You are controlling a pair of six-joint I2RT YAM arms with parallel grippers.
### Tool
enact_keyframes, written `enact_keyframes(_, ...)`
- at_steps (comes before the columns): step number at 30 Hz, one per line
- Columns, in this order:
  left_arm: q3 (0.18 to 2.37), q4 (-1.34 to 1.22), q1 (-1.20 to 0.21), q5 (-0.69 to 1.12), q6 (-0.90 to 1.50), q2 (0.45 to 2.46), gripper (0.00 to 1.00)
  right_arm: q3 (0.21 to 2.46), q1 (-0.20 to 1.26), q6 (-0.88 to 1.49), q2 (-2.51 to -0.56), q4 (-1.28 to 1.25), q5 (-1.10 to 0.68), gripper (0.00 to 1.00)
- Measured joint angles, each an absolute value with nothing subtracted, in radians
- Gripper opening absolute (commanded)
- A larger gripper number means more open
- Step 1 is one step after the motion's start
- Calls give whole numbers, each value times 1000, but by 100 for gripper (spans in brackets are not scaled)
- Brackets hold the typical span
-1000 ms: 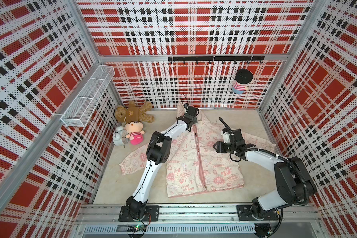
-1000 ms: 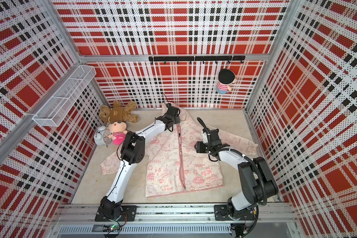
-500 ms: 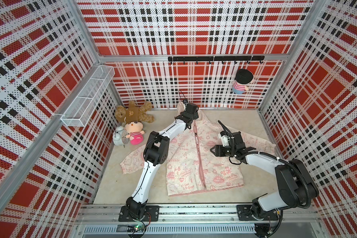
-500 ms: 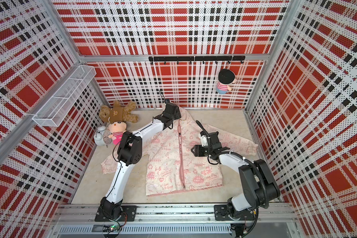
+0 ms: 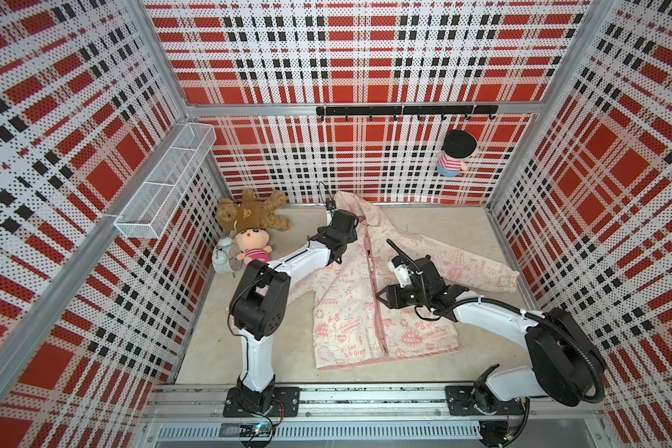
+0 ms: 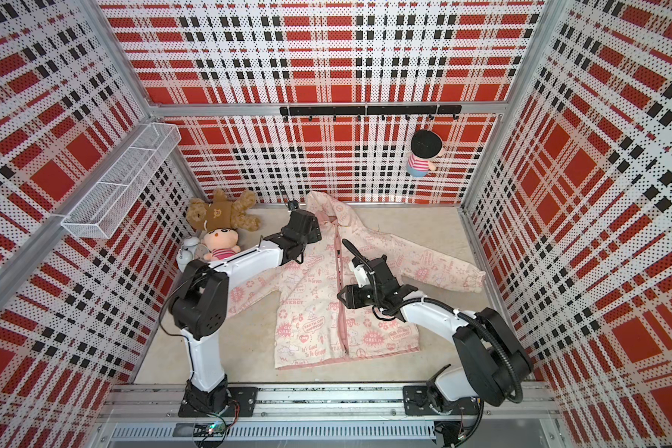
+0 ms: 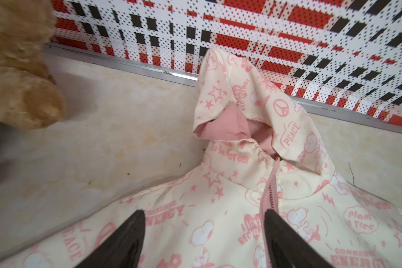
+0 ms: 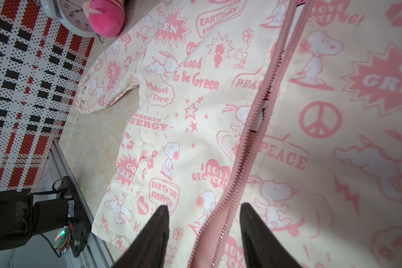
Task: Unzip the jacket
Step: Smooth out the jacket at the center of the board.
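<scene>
- The jacket (image 5: 350,310) lies flat and front up in the middle of the beige floor (image 5: 257,349). Its hood (image 7: 241,92) is at the far end, its hem at the near end, and its sleeves are spread to either side.
- The left gripper (image 7: 204,211) hangs over the chest just below the collar, jaws wide with nothing between them. One jaw stands just beside the upper end of the zipper (image 8: 248,130).
- The right gripper (image 8: 204,205) hovers lower down the front, jaws partly spread and straddling the pink zipper. It holds nothing.
- As I judge it, the step in hand is lifting the grippers away from the jacket. The tape looks parted partway along in the right wrist view, and I cannot make out the slider (it may be hidden beneath a jaw).
- To unzip the jacket well, press the left gripper onto the cloth beside the collar as an anchor. Close the right jaws on the pull tab alone, then draw low and straight along the teeth (image 8: 239,162) toward the hem so the cloth does not ride up.
- The shell looks thin, matte and woven, cream with pink prints, and it creases readily. The lining (image 7: 221,125) is plain pink, and the teeth are small and pink.
- A furry brown teddy bear (image 5: 229,211) lies near the left sleeve, well apart from the zipper.
</scene>
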State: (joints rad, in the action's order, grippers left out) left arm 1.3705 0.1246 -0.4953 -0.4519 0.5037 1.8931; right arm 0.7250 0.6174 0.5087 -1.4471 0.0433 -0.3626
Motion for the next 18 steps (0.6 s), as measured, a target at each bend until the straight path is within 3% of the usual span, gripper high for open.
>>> enact_keyframes(7, 1036, 42, -353, -360, 584, 1749, 49, 771, 712, 570, -1603, 39, -338, 30)
enact_keyframes(18, 869, -53, -257, -208, 657, 1746, 40, 737, 765, 624, -1646, 44, -243, 21)
